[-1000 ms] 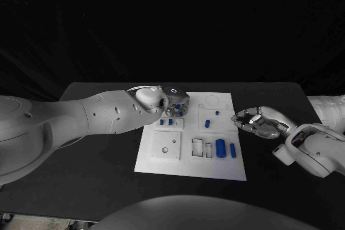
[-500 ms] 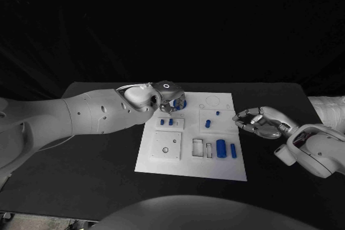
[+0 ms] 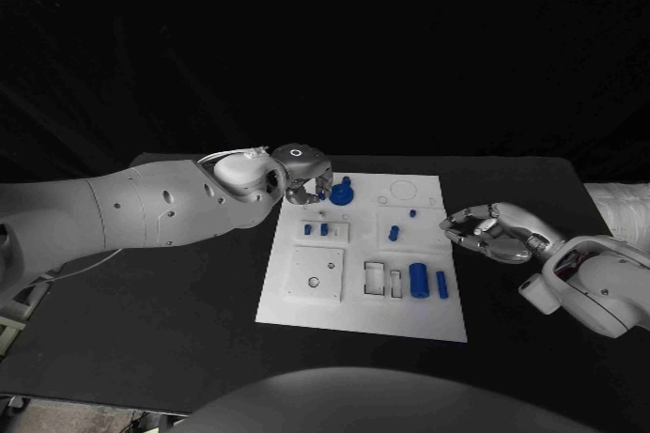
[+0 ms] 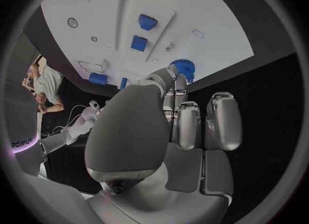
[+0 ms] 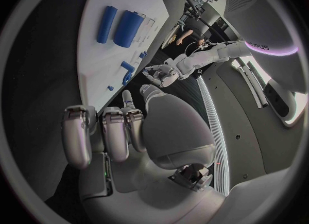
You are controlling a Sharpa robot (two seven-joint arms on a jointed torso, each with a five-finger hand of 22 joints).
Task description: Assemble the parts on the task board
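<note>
The white task board lies mid-table. A blue gear sits near its far left corner, also seen beyond my fingertips as the gear. My left hand hovers just left of the gear with its fingers pointing down, holding a small blue part. Two small blue parts stand in a block, a blue peg lies mid-board, and a thick blue cylinder and a thin one lie nearer. My right hand hangs off the board's right edge, fingers curled in and empty.
Near the board's front left sits a square white plate with a hole, with empty rectangular slots beside it. Black table surrounds the board on all sides.
My left hand has drawn back to the left and away from the gear, which now stands uncovered on the board. The right hand has hardly moved.
</note>
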